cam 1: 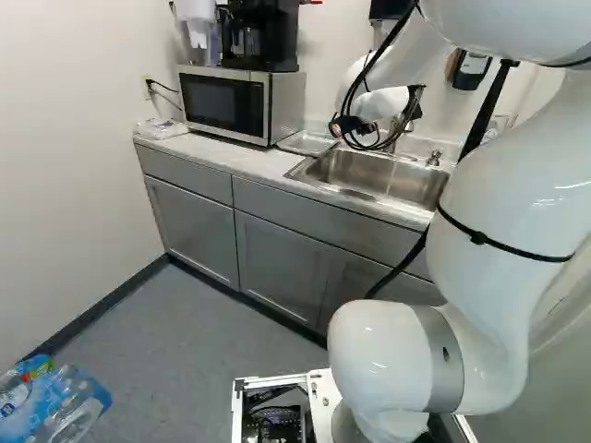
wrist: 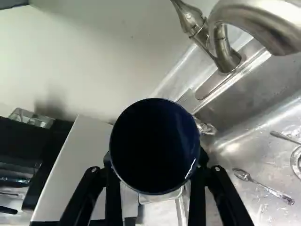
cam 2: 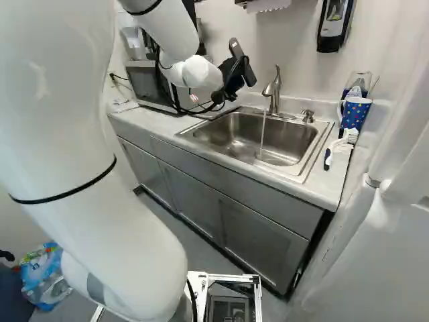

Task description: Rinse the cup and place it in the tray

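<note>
Cup, dark blue and glossy, round-mouthed (wrist: 155, 146), is clamped in black two-finger gripper (wrist: 155, 161); curved steel faucet (cam 2: 273, 91) is ahead, off to one side. Likely rinsing: ease cup under running water (cam 2: 262, 137), level, without knocking faucet.

The inside of the cup (wrist: 155, 146) is lost in darkness. The faucet (wrist: 263, 21) and the drain (wrist: 297, 162) are cut off by the wrist view's edges. In the left base view, the bottles (cam 1: 76, 406) at near left are cropped, and the right end of the sink (cam 1: 355, 191) is hidden by the arm (cam 1: 503, 198).
</note>
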{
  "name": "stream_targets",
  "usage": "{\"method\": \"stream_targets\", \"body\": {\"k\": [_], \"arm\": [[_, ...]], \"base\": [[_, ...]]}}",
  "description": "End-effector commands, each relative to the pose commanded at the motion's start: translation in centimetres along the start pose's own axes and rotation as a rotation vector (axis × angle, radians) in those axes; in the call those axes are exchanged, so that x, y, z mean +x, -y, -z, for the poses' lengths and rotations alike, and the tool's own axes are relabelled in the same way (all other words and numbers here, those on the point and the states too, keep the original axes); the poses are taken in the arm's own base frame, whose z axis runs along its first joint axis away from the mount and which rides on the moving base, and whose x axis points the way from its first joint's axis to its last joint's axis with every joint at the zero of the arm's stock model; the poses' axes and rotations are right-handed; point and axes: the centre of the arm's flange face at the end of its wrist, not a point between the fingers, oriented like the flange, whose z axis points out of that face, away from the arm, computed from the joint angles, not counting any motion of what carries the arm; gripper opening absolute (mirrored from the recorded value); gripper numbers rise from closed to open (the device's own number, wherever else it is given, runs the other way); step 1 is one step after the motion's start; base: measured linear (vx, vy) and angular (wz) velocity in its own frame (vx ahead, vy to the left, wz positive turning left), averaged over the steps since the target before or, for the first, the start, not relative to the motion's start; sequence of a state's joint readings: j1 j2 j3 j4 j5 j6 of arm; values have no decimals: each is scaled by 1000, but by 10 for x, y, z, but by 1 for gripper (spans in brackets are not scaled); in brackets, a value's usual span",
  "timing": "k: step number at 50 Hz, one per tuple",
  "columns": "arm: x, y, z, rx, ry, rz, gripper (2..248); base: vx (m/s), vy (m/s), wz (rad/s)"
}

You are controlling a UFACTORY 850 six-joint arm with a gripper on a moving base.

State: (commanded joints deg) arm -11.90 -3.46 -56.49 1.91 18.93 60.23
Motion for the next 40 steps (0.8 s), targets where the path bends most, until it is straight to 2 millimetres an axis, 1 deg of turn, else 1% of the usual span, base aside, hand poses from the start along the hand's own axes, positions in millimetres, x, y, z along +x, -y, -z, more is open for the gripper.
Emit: {"method": "stream_targets", "body": {"k": [40], "arm": [[0, 0, 0, 0, 0, -421, 125]], "base": [[0, 0, 0]]}}
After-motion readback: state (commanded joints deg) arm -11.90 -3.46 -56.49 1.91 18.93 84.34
